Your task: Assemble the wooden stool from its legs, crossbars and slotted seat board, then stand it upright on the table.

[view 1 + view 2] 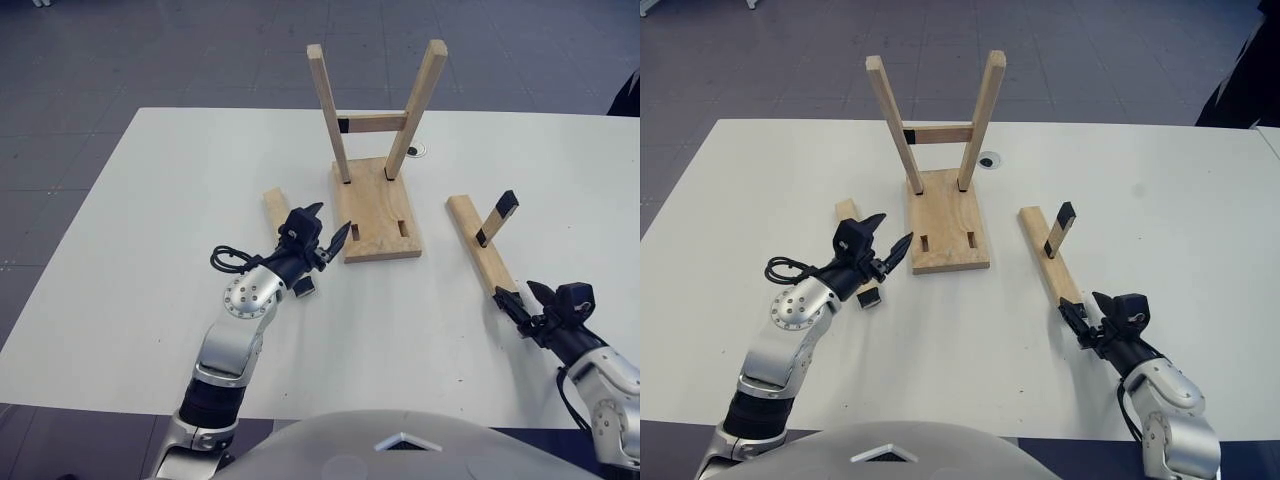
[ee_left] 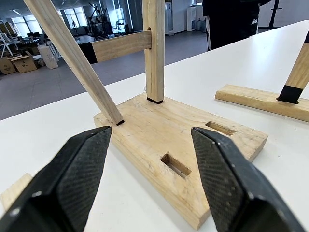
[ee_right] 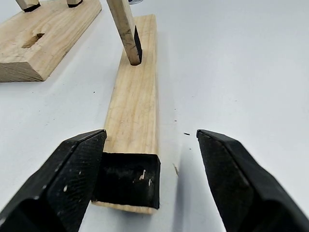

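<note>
On the white table [image 1: 150, 250], mid-field: the slotted seat board [image 1: 380, 210] lies flat, underside up. Two legs [image 1: 328, 110] stand in its far pair of slots, tied by a crossbar [image 1: 372, 123]. They lean slightly toward each other at the board. The two near slots [image 2: 175, 165] are open.

- Right of the board, apart from it: a loose leg [image 1: 480, 255] lies flat with a short black-tipped crossbar [image 1: 497, 217] pegged into it and angled upward. This looks like a sub-assembly waiting for its mate.
- Left of the board: a second loose leg [image 1: 275, 208] lies flat, partly hidden under the left arm.
- Left gripper [image 1: 332, 218]: hovers at the board's near left corner, jaws wide, holding nothing, aimed over the open slots.
- Right gripper [image 1: 515, 292]: low at the near, black-painted end of the right-hand leg. Its jaws are wide and straddle that end without closing. This is likely placed for an end-on grasp.

Judgement: roughly half built. The second leg pair has yet to be joined and seated, and the stool then turned upright.
</note>
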Robot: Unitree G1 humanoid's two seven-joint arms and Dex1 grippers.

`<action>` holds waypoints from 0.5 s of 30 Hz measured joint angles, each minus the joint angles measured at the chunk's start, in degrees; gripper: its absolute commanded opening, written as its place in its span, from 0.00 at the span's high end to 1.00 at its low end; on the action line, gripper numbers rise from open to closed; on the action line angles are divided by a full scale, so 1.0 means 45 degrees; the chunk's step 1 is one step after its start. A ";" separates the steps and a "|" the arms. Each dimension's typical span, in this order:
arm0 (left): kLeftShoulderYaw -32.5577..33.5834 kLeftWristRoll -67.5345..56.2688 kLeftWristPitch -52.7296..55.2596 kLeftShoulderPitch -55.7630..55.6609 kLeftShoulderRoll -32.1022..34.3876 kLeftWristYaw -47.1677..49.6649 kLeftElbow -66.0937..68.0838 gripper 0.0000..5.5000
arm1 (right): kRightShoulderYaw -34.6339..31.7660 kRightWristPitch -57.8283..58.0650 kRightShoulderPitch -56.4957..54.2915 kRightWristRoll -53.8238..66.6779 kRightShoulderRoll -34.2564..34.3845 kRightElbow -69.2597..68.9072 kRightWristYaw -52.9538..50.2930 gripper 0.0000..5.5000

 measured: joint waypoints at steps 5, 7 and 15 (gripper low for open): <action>-0.0020 0.0001 0.0000 0.0000 -0.0002 0.0012 0.0000 0.44 | 0.0112 -0.0007 -0.0053 0.0251 0.0036 -0.0963 -0.0077 0.37; -0.0028 0.0001 0.0000 0.0000 -0.0006 0.0016 0.0001 0.44 | 0.0584 -0.0123 -0.0018 -0.0305 0.0033 -0.0779 -0.0195 0.37; -0.0024 -0.0002 0.0000 -0.0020 0.0019 -0.0052 0.0057 0.44 | 0.1084 -0.0551 -0.0555 -0.1024 0.0424 0.0265 -0.0798 0.37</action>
